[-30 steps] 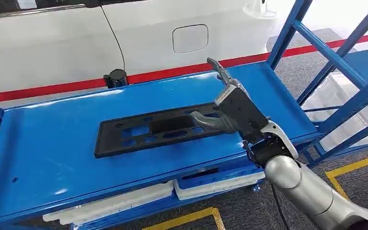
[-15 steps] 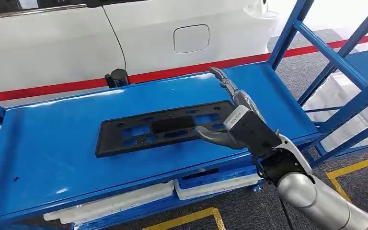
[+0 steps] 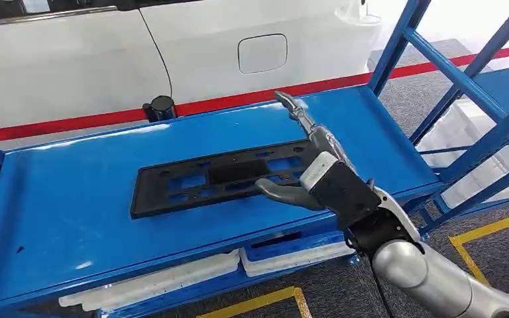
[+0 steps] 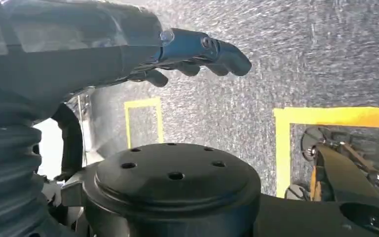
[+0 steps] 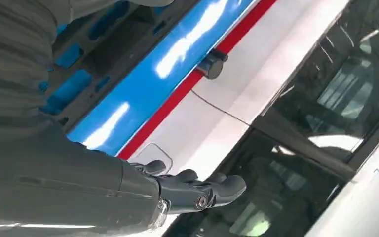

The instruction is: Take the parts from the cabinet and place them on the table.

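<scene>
White car body (image 3: 73,59): seen beyond the table's far edge, with a closed filler flap (image 3: 262,52); a red floor line (image 3: 238,99) is run between car and table
Blue table (image 3: 59,199): a broad flat top; blue rack uprights (image 3: 397,43) are stood at its right end, white trays (image 3: 172,278) are stored under its front edge
Black part (image 3: 192,182): a long perforated panel laid flat at mid-table, parallel to the long edges, bare blue surface on all sides
Right hand (image 3: 315,169): held over the panel's right end, fingers (image 3: 298,112) extended and apart, thumb (image 3: 278,191) spread toward the panel; nothing is gripped; contact with the panel cannot be told
Left hand (image 4: 128,54): hung above grey floor, fingers loosely curled, nothing is held
Black cylinder (image 3: 160,107): stood behind the table's far edge
</scene>
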